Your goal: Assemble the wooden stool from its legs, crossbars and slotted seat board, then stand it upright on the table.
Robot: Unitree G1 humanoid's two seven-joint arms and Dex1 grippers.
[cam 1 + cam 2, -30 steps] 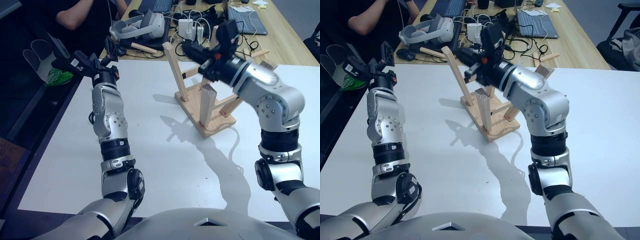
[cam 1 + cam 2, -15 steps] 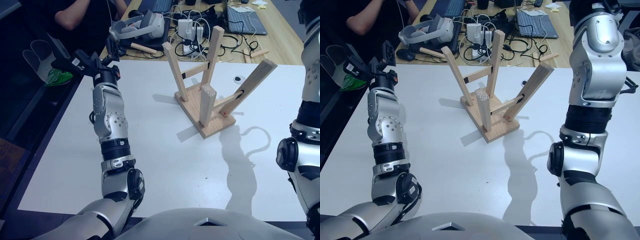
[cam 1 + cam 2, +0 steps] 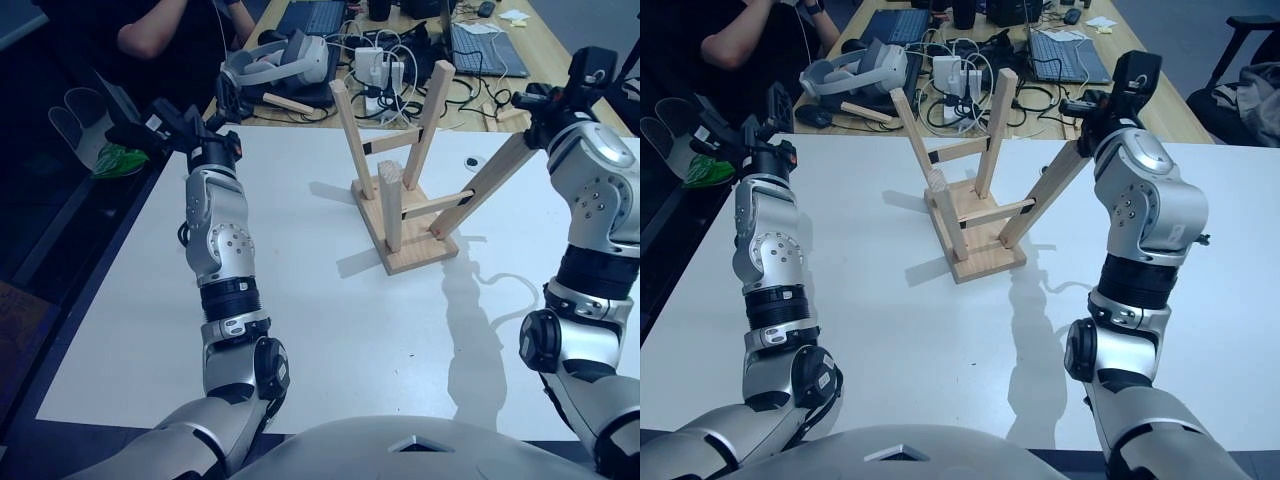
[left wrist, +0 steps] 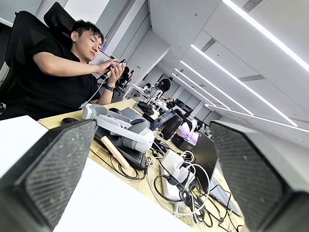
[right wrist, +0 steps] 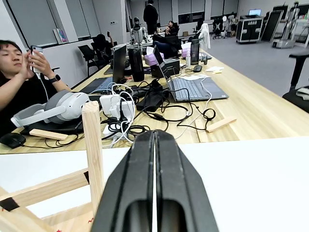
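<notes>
Stool (image 3: 392,205) upside down on the white table (image 3: 300,330) is what the left eye view shows. Its seat board (image 3: 415,255) lies on the table near the far middle, and four legs stick up from it. The two back legs are joined by a crossbar (image 3: 390,143). One leg on the right, the leaning leg (image 3: 490,185), tips far out to the side. The left gripper (image 3: 180,115) is held up high over the far left corner of the table, well apart from the stool. Behind the table is a wooden desk (image 3: 560,60) with a white headset (image 3: 275,60), a laptop (image 3: 480,45) and a loose stick (image 3: 285,100) of wood.

In the right eye view, the right gripper (image 3: 1085,103) is up in the air just above the top end of the leaning leg. Whether it touches the leg cannot be told.

In the left wrist view, the left gripper's two black pads (image 4: 53,179) stand far apart. It is wide open and has nothing in it. The headset and the loose stick lie on the desk beyond.

In the right wrist view, the right gripper's two fingers (image 5: 140,193) are pressed tight together with nothing between them. One stool leg stands up just beside them, and a crossbar runs off from it. The laptop sits on the desk farther back.
</notes>
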